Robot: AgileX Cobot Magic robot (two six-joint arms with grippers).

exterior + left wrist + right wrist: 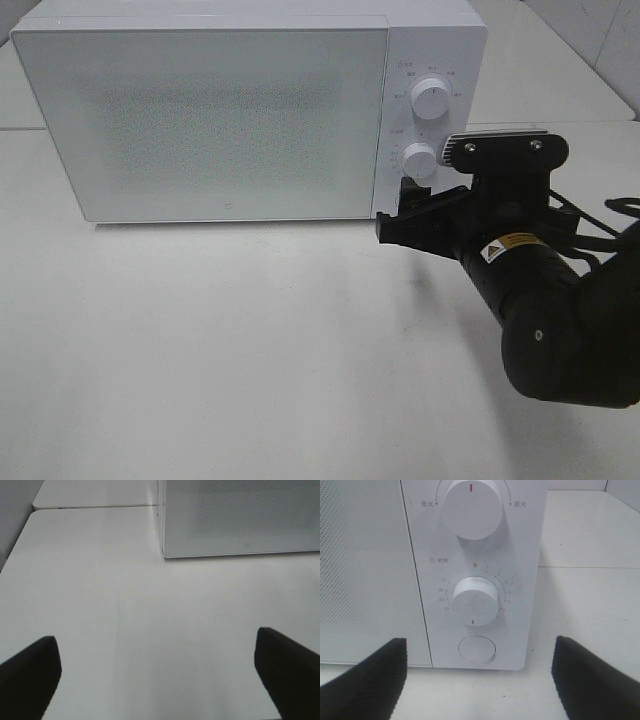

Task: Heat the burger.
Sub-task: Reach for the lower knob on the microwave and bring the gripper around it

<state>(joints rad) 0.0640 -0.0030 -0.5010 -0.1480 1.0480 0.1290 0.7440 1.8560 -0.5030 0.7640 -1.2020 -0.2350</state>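
Note:
The burger is out of view in every frame. The white microwave point(230, 110) stands at the back of the table with its frosted door point(210, 120) closed, and nothing shows through it. My right gripper point(405, 208) hovers open just in front of the control panel, below the timer knob point(419, 159). In the right wrist view the right gripper point(478, 652) frames the timer knob point(475, 601), whose marker line points down, away from the 0. My left gripper point(156, 640) is open over bare table, with the microwave's left corner point(162, 555) ahead of it.
An upper power knob point(471, 507) and a round button point(476, 649) sit on the same panel. The white table point(250, 340) stretches in front of the microwave. A seam to a second table point(95, 506) runs behind.

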